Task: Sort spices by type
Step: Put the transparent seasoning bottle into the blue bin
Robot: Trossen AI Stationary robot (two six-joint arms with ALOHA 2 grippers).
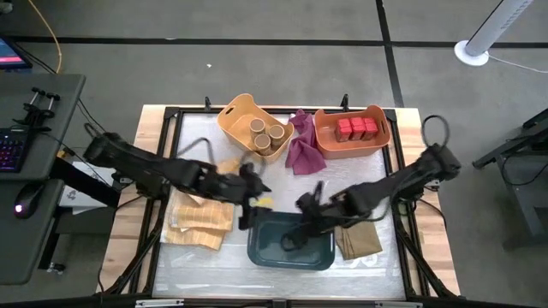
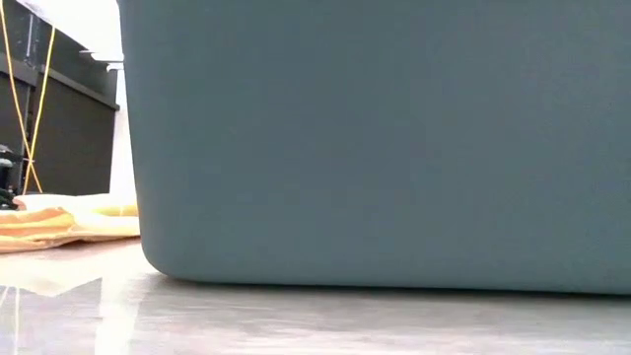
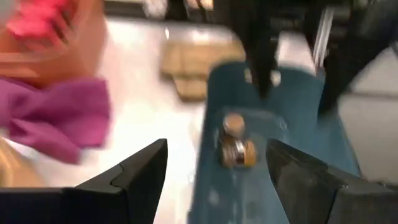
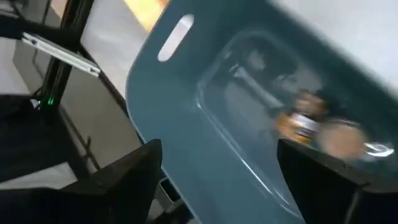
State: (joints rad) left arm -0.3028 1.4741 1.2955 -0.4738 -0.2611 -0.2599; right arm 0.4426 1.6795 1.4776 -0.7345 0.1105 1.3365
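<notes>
Both claws spread, left claw (image 1: 248, 198) and right claw (image 1: 301, 224) crowding teal bin (image 1: 291, 252); risk of colliding over jars (image 3: 236, 146).

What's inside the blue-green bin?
The teal bin holds tiny jars with brown tops: at least two show in the wrist views, one lying on its side. From above, the right arm hangs over the bin and hides part of its inside.

Magenta cloth (image 1: 303, 151) — perhaps crumpled — between bins (image 1: 253, 127)
</notes>
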